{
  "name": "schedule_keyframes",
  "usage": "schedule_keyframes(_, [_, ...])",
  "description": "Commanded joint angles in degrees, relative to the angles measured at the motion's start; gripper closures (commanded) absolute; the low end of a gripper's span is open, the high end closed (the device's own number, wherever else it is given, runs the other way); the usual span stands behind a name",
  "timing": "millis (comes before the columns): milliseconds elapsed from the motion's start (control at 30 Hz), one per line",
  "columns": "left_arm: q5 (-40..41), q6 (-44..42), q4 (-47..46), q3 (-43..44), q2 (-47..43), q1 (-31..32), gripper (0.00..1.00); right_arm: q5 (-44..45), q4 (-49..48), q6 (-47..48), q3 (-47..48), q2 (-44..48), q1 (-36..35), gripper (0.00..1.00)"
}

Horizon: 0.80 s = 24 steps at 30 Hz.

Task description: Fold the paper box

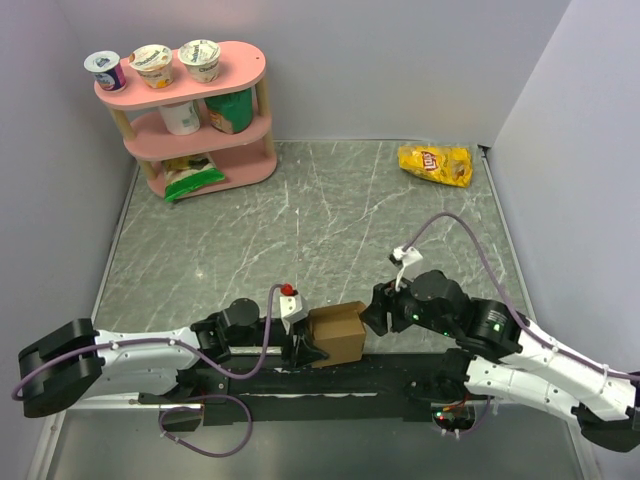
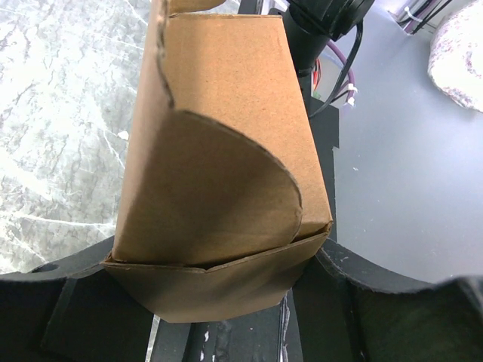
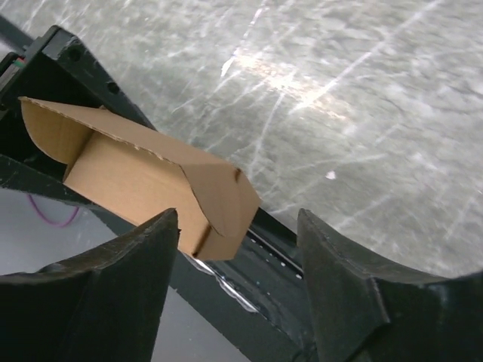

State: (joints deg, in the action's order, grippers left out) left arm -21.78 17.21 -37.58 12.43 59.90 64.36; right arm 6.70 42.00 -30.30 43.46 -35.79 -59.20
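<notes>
The paper box (image 1: 336,335) is plain brown cardboard, folded into a small squarish shape, at the near middle of the table over the black base strip. My left gripper (image 1: 306,347) is shut on its left end. In the left wrist view the box (image 2: 219,143) fills the frame, with a rounded flap folded over its near face and a lower flap sticking out between my left gripper (image 2: 219,305) fingers. My right gripper (image 1: 374,311) is open just right of the box. In the right wrist view the box (image 3: 151,181) lies ahead of the open right gripper (image 3: 238,230), untouched, its far end flap open.
A pink three-tier shelf (image 1: 190,110) with yogurt cups and snack bags stands at the back left. A yellow chip bag (image 1: 435,165) lies at the back right. The black mounting strip (image 1: 400,375) runs along the near edge. White walls close the sides.
</notes>
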Motion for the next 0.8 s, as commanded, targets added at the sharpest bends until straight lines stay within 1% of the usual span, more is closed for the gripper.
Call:
schedule_keyframes(0, [-0.1, -1.2, 0.8, 0.1, -2.2, 0.2, 0.59, -3.9, -6.0, 3.0, 0.9, -3.1, 0.3, 0.39])
schedule_keyframes(33, [0.3, -1.3, 1.0, 0.1, -2.5, 0.2, 0.59, -4.2, -6.2, 3.0, 1.1, -4.1, 0.4, 0.45])
schedule_keyframes(67, [0.5, -1.4, 1.1, 0.1, -2.5, 0.2, 0.59, -4.8, -6.2, 2.7, 1.5, -4.6, 0.3, 0.59])
schedule_keyframes(100, [0.6, -1.4, 1.3, 0.1, -2.5, 0.2, 0.59, -5.0, -6.1, 2.7, 1.7, -5.2, 0.3, 0.63])
schedule_keyframes(133, [0.8, -1.6, 1.5, 0.1, -2.5, 0.2, 0.59, -5.2, -6.1, 2.6, 1.9, -5.8, 0.3, 0.64])
schedule_keyframes(200, [1.2, -1.8, 2.0, 0.2, -2.3, 0.2, 0.6, -5.3, -6.2, 2.4, 2.0, -6.1, 0.4, 0.69])
schedule_keyframes(333, [3.2, -2.4, 4.2, 1.2, -0.6, 0.3, 0.61, -5.2, -6.2, 1.5, 2.7, -6.6, 0.3, 0.74])
schedule_keyframes(367, [3.8, -2.7, 5.0, 1.8, -0.2, 0.5, 0.61, -5.2, -6.1, 1.0, 3.2, -6.7, 0.3, 0.77])
schedule_keyframes(433, [5.1, -3.4, 6.4, 2.3, 0.9, 0.9, 0.61, -5.3, -5.8, 0.4, 3.8, -7.8, 0.4, 0.78])
schedule_keyframes(467, [5.4, -3.6, 6.6, 2.9, 1.3, 1.1, 0.61, -5.5, -5.7, 0.3, 4.1, -8.2, 0.3, 0.81])
schedule_keyframes(567, [6.4, -4.0, 6.6, 3.4, 2.1, 2.0, 0.61, -6.3, -6.8, -0.4, 3.8, -9.4, 0.3, 0.83])
schedule_keyframes(667, [7.1, -3.5, 5.5, 2.8, 1.6, 2.0, 0.62, -6.3, -8.1, -0.9, 3.1, -9.8, 0.3, 0.84])
schedule_keyframes(767, [7.8, -3.1, 5.2, 2.1, 0.7, 2.1, 0.62, -6.3, -7.1, -1.2, 2.9, -9.9, 0.3, 0.84])
